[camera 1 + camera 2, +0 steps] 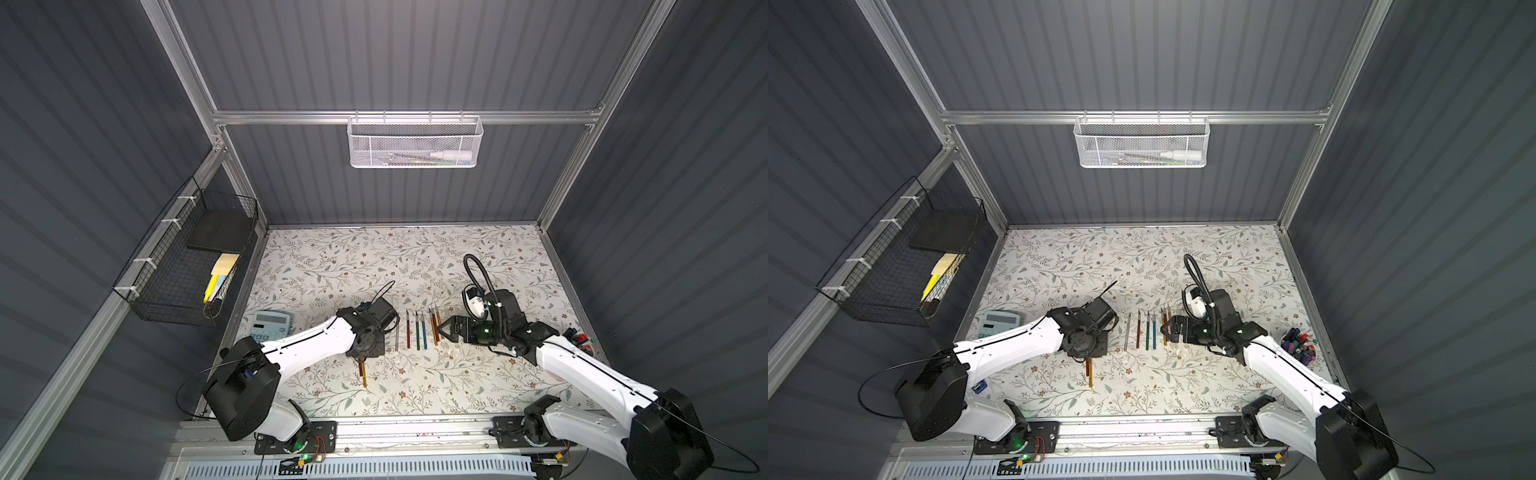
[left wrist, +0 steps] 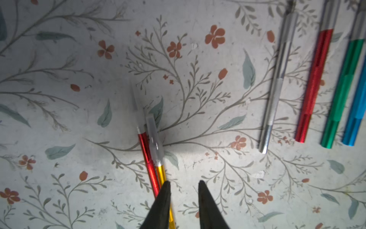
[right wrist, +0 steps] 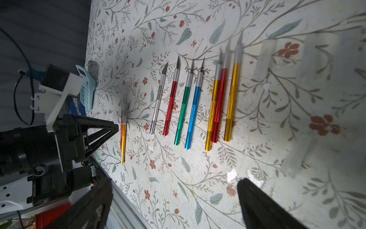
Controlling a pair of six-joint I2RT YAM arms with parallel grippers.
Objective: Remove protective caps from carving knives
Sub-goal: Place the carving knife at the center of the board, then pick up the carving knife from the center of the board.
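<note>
A red and a gold carving knife (image 2: 161,174) lie side by side on the floral table, apart from the others. A clear protective cap (image 2: 154,136) covers the gold one's tip. My left gripper (image 2: 183,183) hangs just over their handles, open a little with only table between its fingers; the gold handle passes under one finger (image 2: 163,198). In both top views it points down (image 1: 360,358) (image 1: 1086,358). A row of silver, red, green and blue knives (image 3: 183,111) shows bare blades, with a gold-red-gold group (image 3: 218,105) beside it. My right gripper (image 3: 175,181) (image 1: 442,330) is open and empty beside that group. Loose caps (image 3: 297,156) lie nearby.
A pale blue calculator (image 1: 270,324) lies at the table's left edge. A black wire basket (image 1: 187,270) hangs on the left wall and a white mesh basket (image 1: 415,141) on the back rail. A tub of markers (image 1: 1298,347) stands at the right edge.
</note>
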